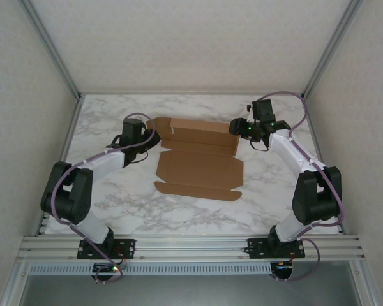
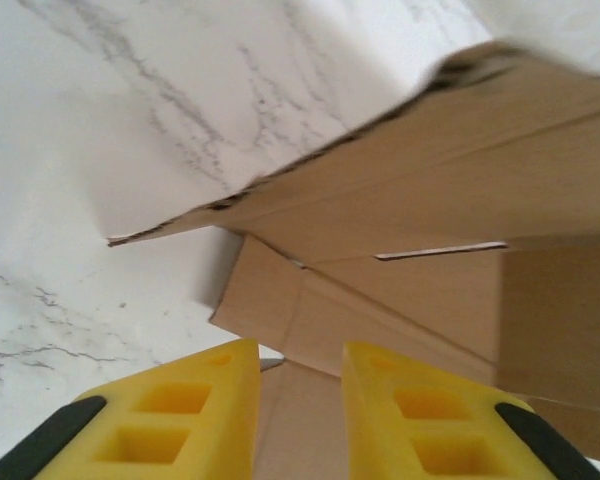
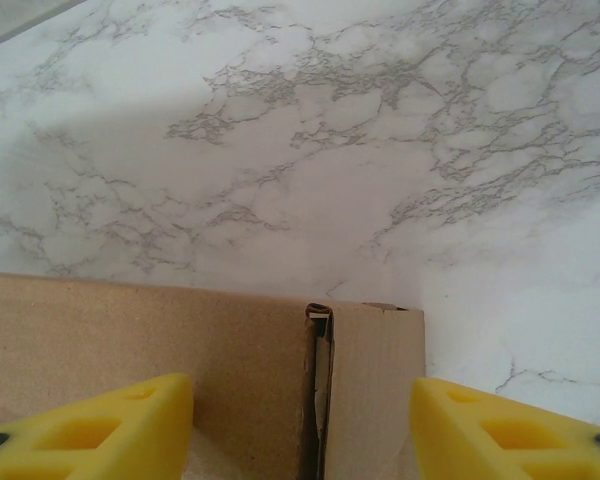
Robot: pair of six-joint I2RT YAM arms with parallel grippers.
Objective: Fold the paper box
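Marble-patterned table (image 1: 115, 191) under white walls (image 1: 191, 44), and the box (image 1: 198, 169) sits right in the middle of it, well out from both arm bases. From above, its wide panels lie flat toward the near side, while the far strip stands up off the table, with a short flap turned in at the right end only. Left gripper (image 2: 300, 365) is in at the box's far-left corner, right gripper (image 3: 300, 395) at the far-right corner, so the two arms flank that raised strip. Over to the left wrist view: yellow fingers (image 2: 195, 410) stand only a narrow gap apart, released rather than clenched, and brown cardboard shows through the gap just beyond the tips; whether either pad touches it, I cannot tell. Ahead of them a big panel tilts up off the marble, throwing a shadow beneath it, and a thin slot (image 2: 440, 251) is cut near its fold. On the right wrist view the jaws are spread wide, clearly released, with the top edge of the cardboard wall running across between them. A narrow end flap (image 3: 375, 375) stands beside that wall, a dark slit parting the two, and this corner sits roughly midway between the fingers. Beyond the wall, bare marble runs on.
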